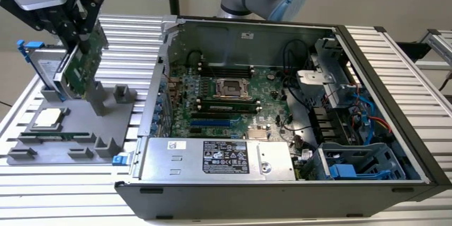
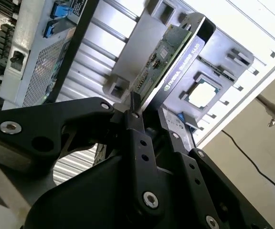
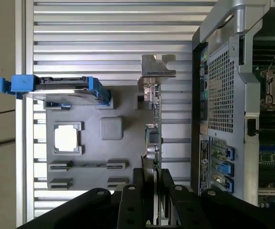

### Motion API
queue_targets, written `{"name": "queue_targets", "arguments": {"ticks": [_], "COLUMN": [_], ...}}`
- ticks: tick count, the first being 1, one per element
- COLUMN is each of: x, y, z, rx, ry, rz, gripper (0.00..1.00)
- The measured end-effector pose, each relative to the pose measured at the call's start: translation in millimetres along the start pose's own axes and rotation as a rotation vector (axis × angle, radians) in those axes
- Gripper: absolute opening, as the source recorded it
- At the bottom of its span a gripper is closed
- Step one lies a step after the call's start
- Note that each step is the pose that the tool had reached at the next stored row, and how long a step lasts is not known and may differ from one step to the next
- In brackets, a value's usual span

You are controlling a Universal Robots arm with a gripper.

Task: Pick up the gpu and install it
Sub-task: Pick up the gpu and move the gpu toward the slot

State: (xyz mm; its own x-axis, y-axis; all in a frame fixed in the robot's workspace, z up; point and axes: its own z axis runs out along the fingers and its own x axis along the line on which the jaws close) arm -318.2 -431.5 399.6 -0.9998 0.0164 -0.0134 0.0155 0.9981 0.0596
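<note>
The gpu (image 1: 81,64) stands on edge, tilted, over the grey holder tray (image 1: 71,130) at the exterior view's left, its lower edge among the tray's posts. My gripper (image 1: 79,30) grips it from above and is shut on its top edge. In the second wrist view the gpu (image 2: 162,56) runs away from the black fingers (image 2: 138,138), with the green board on one face and the black cover on the other. The first wrist view has the gpu (image 3: 153,129) edge-on, its silver bracket (image 3: 157,67) at the far end, and the gripper (image 3: 154,174) clamped on the near end.
An open computer case (image 1: 381,104) with its motherboard (image 1: 226,96) and power supply (image 1: 215,158) lies right of the tray. The tray also carries a hard drive with blue rails (image 3: 61,88), a processor chip (image 3: 66,138) and a memory stick (image 1: 56,135). All rest on a slatted metal table (image 1: 130,35).
</note>
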Motion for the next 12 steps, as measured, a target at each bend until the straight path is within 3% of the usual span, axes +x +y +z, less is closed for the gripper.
{"name": "queue_targets", "arguments": {"ticks": [9,12], "x": [-0.4,-0.4], "y": [1.8,2.0], "z": [-30.5,-33.6], "rx": [0.0,-0.0001], "ry": [0.0001,-0.0001], "rz": [0.0,0.0], "gripper": [0.0,0.0]}}
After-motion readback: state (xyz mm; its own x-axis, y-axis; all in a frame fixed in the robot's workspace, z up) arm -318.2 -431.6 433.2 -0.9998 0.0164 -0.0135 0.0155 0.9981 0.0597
